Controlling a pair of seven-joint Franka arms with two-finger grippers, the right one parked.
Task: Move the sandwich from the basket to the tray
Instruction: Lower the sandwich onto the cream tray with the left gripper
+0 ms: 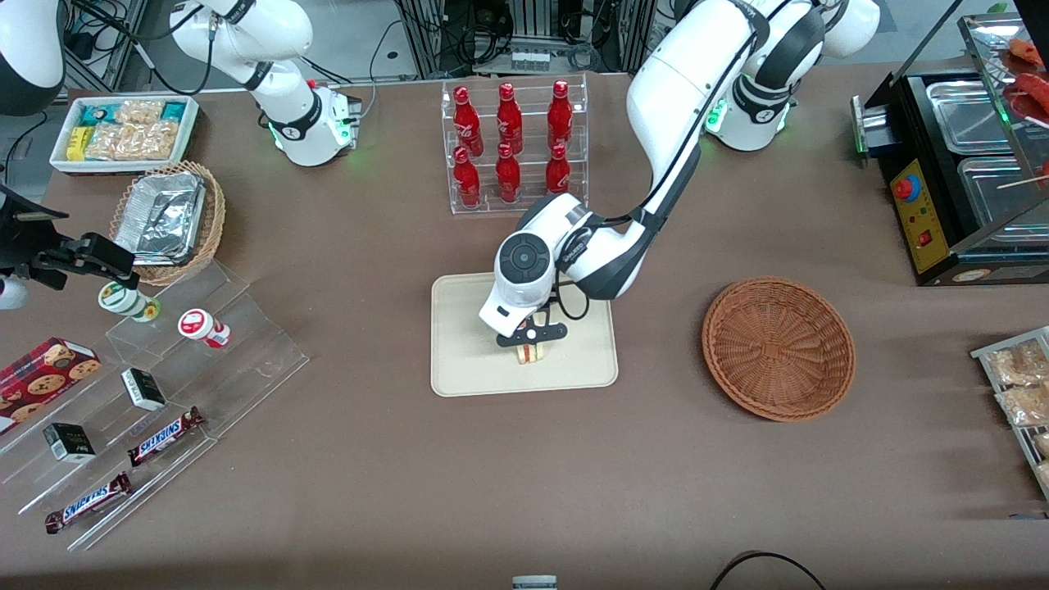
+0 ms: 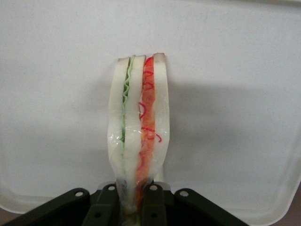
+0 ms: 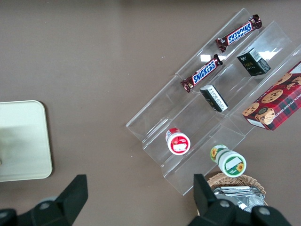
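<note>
A brown table top carries the whole scene, with a cream-beige tray (image 1: 459, 360) near its middle and a reddish-brown wicker basket (image 1: 778, 348) well apart from it, toward the working arm's end. The gripper (image 1: 531, 341) hangs low over the tray, and its fingers (image 2: 108, 207) are closed tight on one end of the clear-wrapped sandwich (image 2: 139, 136). The sandwich stands on edge over the tray's pale surface, showing a green layer and a red-orange one between pale bread slices. From the front, the arm's wrist covers most of the sandwich, leaving only a small striped end visible. Whether it touches the tray cannot be made out. The pinched end is hidden between the fingers.
</note>
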